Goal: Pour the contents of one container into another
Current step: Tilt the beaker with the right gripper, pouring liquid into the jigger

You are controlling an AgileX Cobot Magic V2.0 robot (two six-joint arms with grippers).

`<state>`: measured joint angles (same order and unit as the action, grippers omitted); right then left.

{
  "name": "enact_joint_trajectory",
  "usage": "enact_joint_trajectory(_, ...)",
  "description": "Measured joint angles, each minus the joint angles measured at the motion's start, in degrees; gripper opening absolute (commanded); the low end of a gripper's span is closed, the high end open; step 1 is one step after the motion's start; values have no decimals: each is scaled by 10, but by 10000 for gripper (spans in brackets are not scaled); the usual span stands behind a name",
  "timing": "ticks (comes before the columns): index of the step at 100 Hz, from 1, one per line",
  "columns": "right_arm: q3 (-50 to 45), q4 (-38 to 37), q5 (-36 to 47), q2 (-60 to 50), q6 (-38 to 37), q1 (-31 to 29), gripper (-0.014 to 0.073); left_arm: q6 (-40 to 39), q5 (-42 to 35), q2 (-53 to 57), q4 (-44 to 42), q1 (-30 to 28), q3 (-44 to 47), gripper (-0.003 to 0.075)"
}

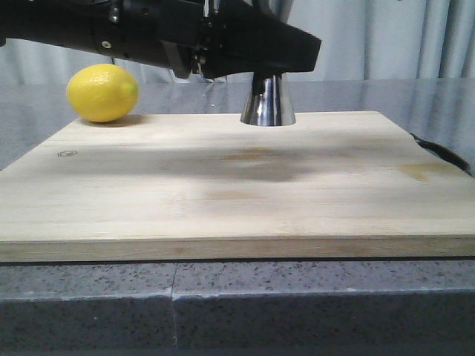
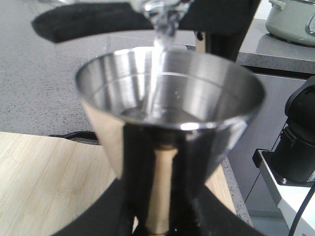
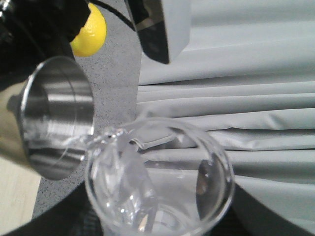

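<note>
Lemon (image 1: pixel 102 92) lies at the far left corner of the wooden board (image 1: pixel 223 185), which rests on the grey tabletop (image 1: pixel 89 304). Right of the lemon, the jigger is held upright in the air above the board; in the front view its lower cone and part of its upper cup show, while a black arm (image 1: pixel 148 33) reaches across from the left and covers the middle. The left tool (image 2: pixel 152 211) is pinching the jigger at its narrow waist, with black fingers (image 2: pixel 106 211) on both sides of the shiny metal, as the left wrist view shows. In this view the open upper cup of the jigger already has clear liquid at its bottom, and a thin stream of water (image 2: pixel 160 49) falls into it from above. In the right wrist view the beaker (image 3: pixel 157 182) is tilted, its lip touching or just beside the jigger's rim, and water runs over the lip into the cup. The right tool (image 3: pixel 157 228) is pressed on the beaker; its dark fingers (image 3: pixel 74 211) show on both sides of the glass.
</note>
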<state>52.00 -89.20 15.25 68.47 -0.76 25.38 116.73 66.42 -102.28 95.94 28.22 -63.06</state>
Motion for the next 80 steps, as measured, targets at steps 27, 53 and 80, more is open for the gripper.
enact_joint_trajectory(27, 0, -11, 1, 0, 0, 0, 236, 0, 0, 0, 0, 0, 0, -19)
enact_joint_trajectory(53, 0, -14, 2, 0, 1, 0, 236, 0, 0, 0, 0, 0, 0, -19)
enact_joint_trajectory(80, 0, -24, 3, 0, 1, 0, 236, 0, 0, 0, 0, 0, 0, -19)
